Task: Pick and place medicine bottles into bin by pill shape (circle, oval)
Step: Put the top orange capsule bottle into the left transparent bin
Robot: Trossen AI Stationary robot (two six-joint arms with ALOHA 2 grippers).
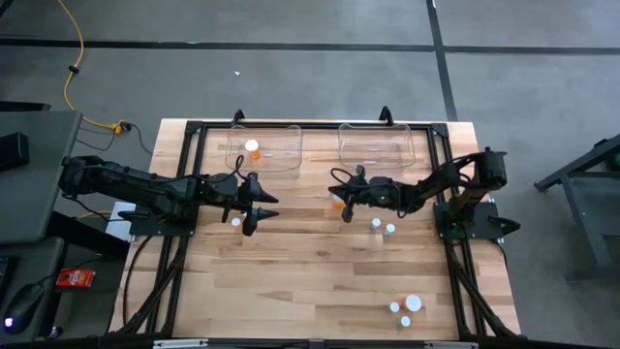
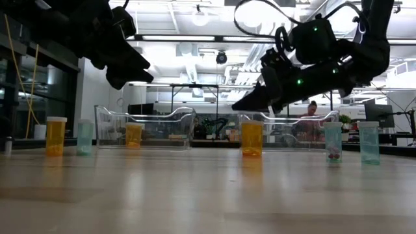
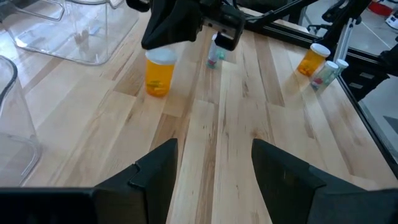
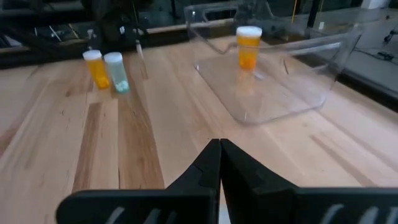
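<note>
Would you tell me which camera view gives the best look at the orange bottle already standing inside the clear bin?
The right wrist view: the orange bottle stands upright in the clear bin, near and unobstructed. The low view shows it through the bin wall, the high view only its white cap. I cannot find it in the left wrist view.

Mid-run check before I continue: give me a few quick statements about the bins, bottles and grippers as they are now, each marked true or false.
1. The left bin holds one orange bottle. True.
2. The right bin holds two bottles. False: it looks empty.
3. The right gripper is shut. True.
4. The left gripper is clamped on a bottle. False: its fingers stand apart with nothing between them.
5. An orange bottle stands on the table below the right gripper. True.
</note>
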